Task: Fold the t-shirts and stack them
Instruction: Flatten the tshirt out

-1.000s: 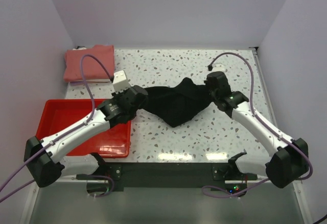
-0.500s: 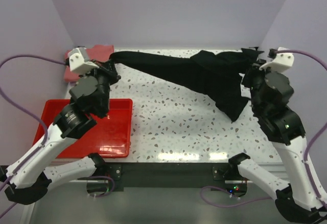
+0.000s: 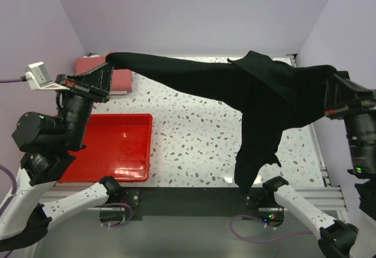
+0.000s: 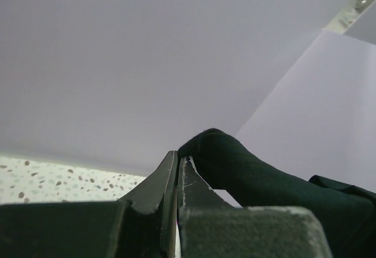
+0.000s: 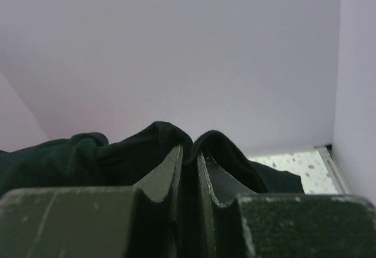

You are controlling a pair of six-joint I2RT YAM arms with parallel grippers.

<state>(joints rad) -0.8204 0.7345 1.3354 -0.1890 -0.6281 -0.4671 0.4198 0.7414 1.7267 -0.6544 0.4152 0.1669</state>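
Both arms were up, and the black t-shirt [image 3: 258,99] was strung between them, high over the speckled table [image 3: 194,129]. The left end effector [image 3: 107,68] was clenched on one corner of the shirt at the far left. From its wrist camera the two fingers were pressed tight together, with a rounded bunch of black cloth pinched at the very tips. Over on the far right, the right end effector [image 3: 336,81] was grasping the other end. Its wrist camera showed the fingers a little apart, with dark fabric wedged in the slot and folded over both tips.

Between the two grips the cloth ran as a narrow taut band from the left, then widened into a loose mass toward the right. A long flap hung down from that mass toward the near edge of the table. Whether its lowest tip touched the surface could not be told from above.

The salmon-pink t-shirt [image 3: 121,81] lay folded at the far-left corner of the table, partly covered from view by the left end effector and by the black band crossing in front of it. The red tray [image 3: 117,146] sat on the left side of the table, nearer the arm bases than the pink shirt.
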